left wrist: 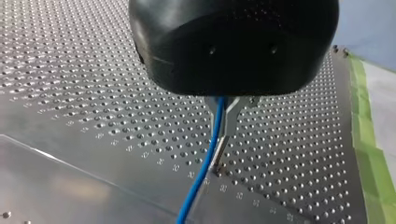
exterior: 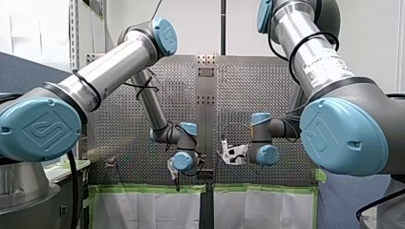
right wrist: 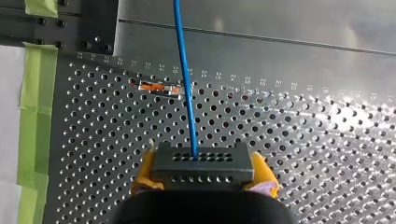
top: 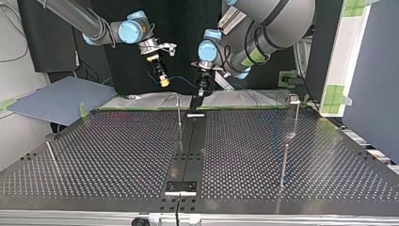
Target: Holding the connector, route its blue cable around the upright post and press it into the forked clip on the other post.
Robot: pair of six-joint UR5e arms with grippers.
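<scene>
Right end effector [right wrist: 203, 176] pinches connector [right wrist: 203, 163]; left end effector [left wrist: 220, 149] pinches blue cable [left wrist: 197, 186]. Both aloft. Routing and clipping not yet done.

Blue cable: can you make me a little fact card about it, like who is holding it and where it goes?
Cable: blue cable, stretched between both hands in the top view
Connector: dark connector with rows of small holes, cable coming out of it
My right hand: shut on the connector, yellow pads either side
My left hand: shut on the blue cable
Post: thin upright post on the perforated table, near the hands in the top view
</scene>
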